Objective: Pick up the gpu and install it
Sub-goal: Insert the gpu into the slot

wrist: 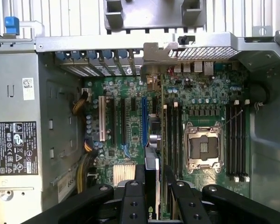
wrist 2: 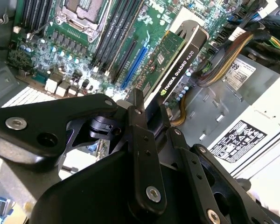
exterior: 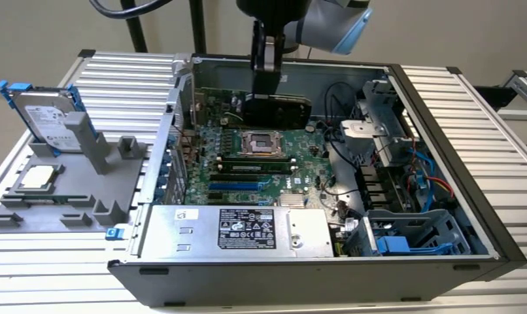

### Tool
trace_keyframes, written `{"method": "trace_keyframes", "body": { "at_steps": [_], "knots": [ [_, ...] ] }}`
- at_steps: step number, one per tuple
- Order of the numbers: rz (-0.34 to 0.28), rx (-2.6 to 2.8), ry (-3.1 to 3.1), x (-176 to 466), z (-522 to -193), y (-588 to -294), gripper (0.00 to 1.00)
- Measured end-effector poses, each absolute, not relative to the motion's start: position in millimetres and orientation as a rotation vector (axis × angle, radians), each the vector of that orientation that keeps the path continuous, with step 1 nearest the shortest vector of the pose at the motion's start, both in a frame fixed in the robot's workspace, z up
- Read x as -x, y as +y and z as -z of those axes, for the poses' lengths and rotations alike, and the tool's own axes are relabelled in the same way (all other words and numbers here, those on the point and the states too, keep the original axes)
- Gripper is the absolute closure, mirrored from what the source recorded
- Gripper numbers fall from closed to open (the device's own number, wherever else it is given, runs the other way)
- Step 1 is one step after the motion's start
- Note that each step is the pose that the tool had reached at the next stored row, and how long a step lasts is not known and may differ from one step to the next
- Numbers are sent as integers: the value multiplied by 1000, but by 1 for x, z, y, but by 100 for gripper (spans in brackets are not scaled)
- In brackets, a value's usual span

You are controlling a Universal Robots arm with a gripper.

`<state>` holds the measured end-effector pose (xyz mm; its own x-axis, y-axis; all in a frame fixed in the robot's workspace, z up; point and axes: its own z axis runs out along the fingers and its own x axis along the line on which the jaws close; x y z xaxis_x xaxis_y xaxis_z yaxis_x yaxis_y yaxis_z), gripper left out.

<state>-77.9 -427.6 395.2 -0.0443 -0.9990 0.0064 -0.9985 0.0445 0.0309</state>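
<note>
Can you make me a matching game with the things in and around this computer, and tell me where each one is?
Things:
1. gpu
2. hard drive
3. blue slot
4. silver box with labels

Places:
A. standing up in the grey holder beside the case
B. on the green board inside the case
C. held in the hand over the green board
D. at the near end of the case in the exterior view

Pairs: 1-C, 2-A, 3-B, 4-D
</note>
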Motion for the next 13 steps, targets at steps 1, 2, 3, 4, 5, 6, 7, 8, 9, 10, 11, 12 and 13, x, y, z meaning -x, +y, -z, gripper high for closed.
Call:
{"method": "trace_keyframes", "body": {
  "at_steps": [1,2,3,4,5,6,7,8,9,10,11,12,13],
  "knots": [
    [25,-2155,-2252,78,-395,-428,100],
    [22,-2157,-2253,78,-394,-428,100],
    [19,-2160,-2254,78,-393,-428,100],
    [15,-2162,-2255,78,-393,-428,100],
    [11,-2165,-2256,78,-392,-428,100],
    [7,-2167,-2258,78,-391,-428,100],
    [3,-2169,-2259,78,-391,-428,100],
    [1,-2170,-2260,78,-391,-428,100],
    [1,-2170,-2260,78,-391,-428,100],
    [1,-2170,-2260,78,-390,-428,100],
    [1,-2170,-2260,78,-390,-428,100],
    [1,-2170,-2260,78,-390,-428,100],
    [1,-2170,-2260,78,-390,-428,100]
  ]
}}
